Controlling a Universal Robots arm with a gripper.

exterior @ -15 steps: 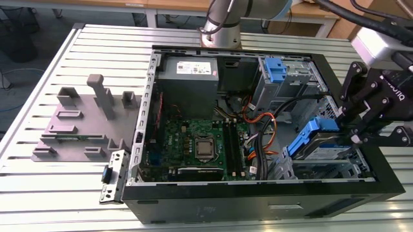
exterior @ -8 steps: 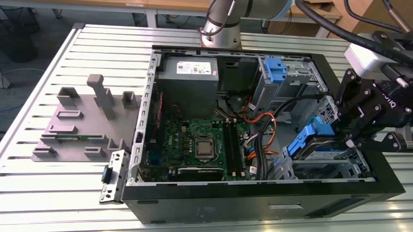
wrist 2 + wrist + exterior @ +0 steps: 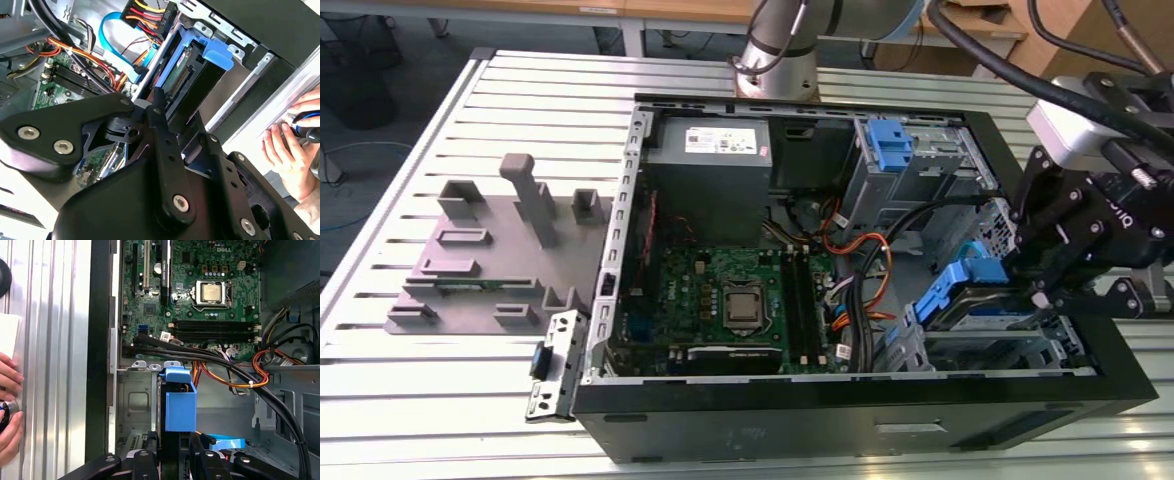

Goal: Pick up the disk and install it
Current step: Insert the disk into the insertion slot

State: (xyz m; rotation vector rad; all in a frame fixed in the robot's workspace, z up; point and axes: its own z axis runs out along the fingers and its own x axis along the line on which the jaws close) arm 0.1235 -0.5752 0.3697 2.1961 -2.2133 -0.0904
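Holding the flat silver-metal disk with blue plastic side rails [image 3: 179, 405] edge-on, the black gripper [image 3: 172, 457] pinches it between 2 fingers [image 3: 198, 456], likely aligning it with the grey drive bay [image 3: 132, 400].

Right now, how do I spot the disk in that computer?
Find the open black computer case. In its corner at the exterior view's right, the end effector grips the disk: flat silver metal with blue side rails, unlike the green motherboard.

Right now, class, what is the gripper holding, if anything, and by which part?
The gripper appears to hold the disk, clamped on two opposite sides at the end nearest the wrist, with the blue-railed end pointing away.
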